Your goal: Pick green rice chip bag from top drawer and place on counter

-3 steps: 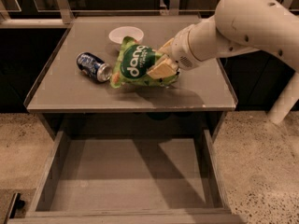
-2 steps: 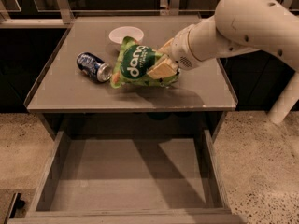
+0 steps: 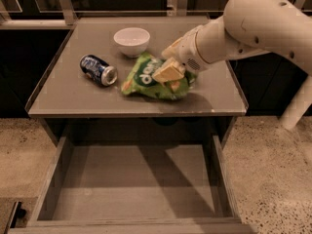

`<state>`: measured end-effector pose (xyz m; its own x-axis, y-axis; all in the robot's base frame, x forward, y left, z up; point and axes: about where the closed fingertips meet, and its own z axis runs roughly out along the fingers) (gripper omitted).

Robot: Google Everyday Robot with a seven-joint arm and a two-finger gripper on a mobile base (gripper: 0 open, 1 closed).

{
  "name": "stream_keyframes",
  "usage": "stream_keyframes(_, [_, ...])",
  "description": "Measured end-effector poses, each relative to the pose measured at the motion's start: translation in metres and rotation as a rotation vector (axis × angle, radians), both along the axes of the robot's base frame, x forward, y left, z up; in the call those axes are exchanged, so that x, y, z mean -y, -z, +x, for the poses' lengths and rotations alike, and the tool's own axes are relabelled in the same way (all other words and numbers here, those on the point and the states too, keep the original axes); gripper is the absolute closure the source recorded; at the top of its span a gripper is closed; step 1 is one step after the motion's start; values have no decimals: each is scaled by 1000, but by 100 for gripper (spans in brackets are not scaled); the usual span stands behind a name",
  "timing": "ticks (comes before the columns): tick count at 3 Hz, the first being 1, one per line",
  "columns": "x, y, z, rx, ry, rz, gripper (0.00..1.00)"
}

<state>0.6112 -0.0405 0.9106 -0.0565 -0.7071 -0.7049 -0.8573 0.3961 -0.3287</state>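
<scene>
Tabletop (image 3: 63,97) above the open drawer (image 3: 136,189) carries can (image 3: 99,69), bowl (image 3: 131,40), then the bag (image 3: 146,82) lying flat, the end effector (image 3: 170,78) open over its right half; pulling away while still touching could drag it toward the edge, I reckon.

Counter (image 3: 58,94) crowded in the middle, drawer (image 3: 131,194) open
Gripper (image 3: 169,72) sits on the bag (image 3: 144,82); can (image 3: 99,69) beside it, bowl (image 3: 131,40) behind. Counter's front strip free; drawer floor bare between side walls.

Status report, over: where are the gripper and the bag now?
Gripper on the bag, over the counter. Bag lies on counter, drawer open. Can and bowl beside, not blocking.
</scene>
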Motion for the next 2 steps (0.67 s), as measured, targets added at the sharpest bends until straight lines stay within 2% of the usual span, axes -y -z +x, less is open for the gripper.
stream_keyframes(1, [0,0,0,0,0,0,0])
stream_keyframes(2, [0,0,0,0,0,0,0])
